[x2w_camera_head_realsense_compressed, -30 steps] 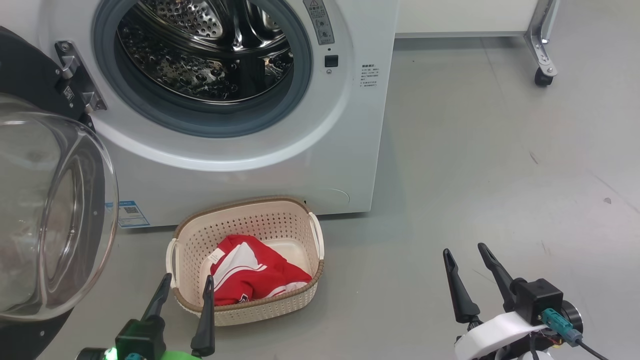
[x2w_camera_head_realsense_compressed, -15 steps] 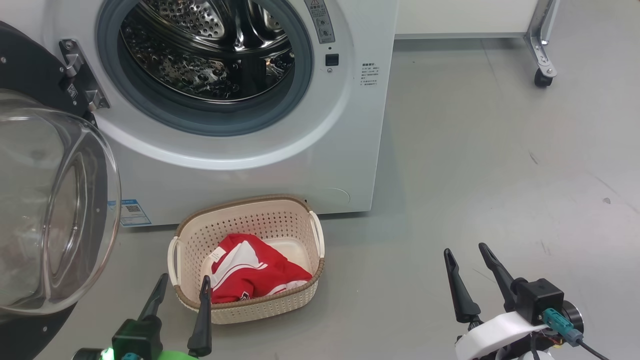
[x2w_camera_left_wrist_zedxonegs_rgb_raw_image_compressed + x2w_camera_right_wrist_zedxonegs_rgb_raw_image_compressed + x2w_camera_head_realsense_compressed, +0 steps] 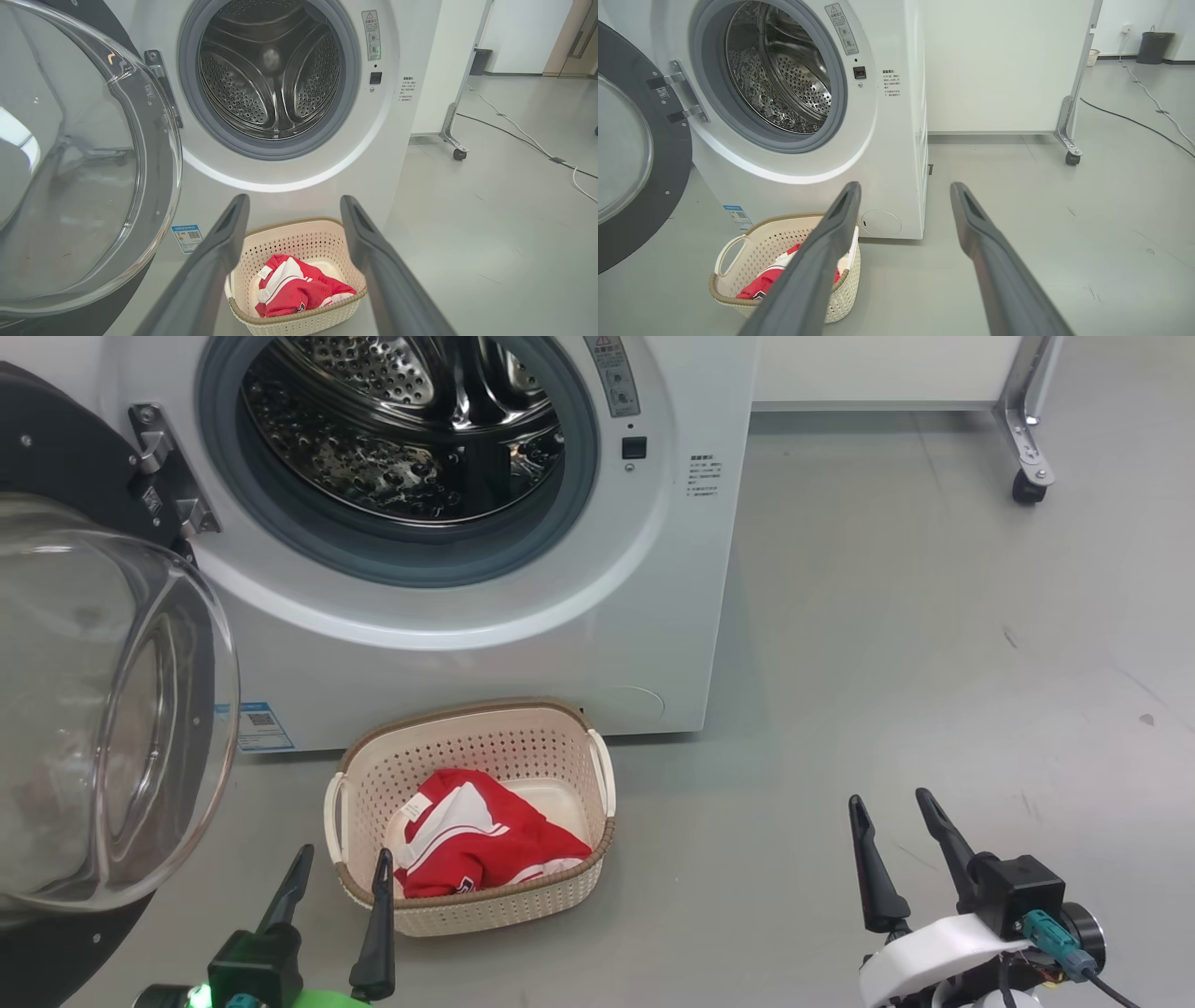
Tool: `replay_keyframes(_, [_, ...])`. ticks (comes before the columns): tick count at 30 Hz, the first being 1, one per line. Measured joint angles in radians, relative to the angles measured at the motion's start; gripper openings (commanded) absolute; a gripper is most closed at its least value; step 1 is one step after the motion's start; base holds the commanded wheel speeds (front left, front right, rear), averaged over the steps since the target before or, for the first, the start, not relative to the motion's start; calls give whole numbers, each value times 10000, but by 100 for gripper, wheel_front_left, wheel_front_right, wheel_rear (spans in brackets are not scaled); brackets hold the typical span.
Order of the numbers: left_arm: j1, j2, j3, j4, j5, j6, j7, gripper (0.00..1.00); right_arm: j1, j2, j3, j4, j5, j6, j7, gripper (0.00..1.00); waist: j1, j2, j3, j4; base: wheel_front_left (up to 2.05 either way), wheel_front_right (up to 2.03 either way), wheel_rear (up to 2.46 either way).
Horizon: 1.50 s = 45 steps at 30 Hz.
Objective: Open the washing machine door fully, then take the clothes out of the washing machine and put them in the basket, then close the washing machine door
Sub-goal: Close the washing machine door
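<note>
Red cloth with white stripes, the clothes [image 3: 481, 845], lies crumpled in the basket [image 3: 485, 751], which sits on the floor [image 3: 887, 616] just in front of the washing machine [image 3: 467, 653]. In the head view the drum [image 3: 401, 429] shows bare steel, so unloading looks done and closing is the step in hand. The door [image 3: 93, 709] stands wide open at the left. The left gripper [image 3: 344, 854] hovers near the basket's corner, fingers spread and empty. The right gripper [image 3: 889, 798] hangs well apart over the floor, also spread and empty.

The left wrist view looks between its two fingers at the basket, with the door's glass bowl [image 3: 70, 186] bulging close on the left. The next move probably calls for this arm to get behind the black ring [image 3: 119, 308] and push it round until it latches.

The right wrist view has the door at its left edge and the basket low, partly behind one finger.
</note>
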Motion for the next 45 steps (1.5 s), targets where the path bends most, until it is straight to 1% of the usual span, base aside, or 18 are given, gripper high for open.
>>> replay_keyframes(6, [-2,0,86,-50,-2,17,-25,100,5,4,-59,-134,0,-2,0,100,0,0,19,345,0,0,0])
replay_keyframes(11, [-6,-2,92,-67,0,56,-31,100,6,-2,-105,-178,-2,0,0,100,0,0,42,761,0,0,0])
replay_keyframes(37, [-8,-12,428,84,2,86,38,100,160,4,136,-142,-23,31,0,100,0,0,-92,3456,0,0,0])
replay_keyframes(42, [1,-13,575,88,2,88,44,100,167,6,309,-117,-23,79,0,100,0,0,-153,3812,0,0,0])
replay_keyframes(45, [24,-13,679,86,0,102,44,100,167,13,428,-77,-25,113,0,100,0,0,-181,3903,0,0,0])
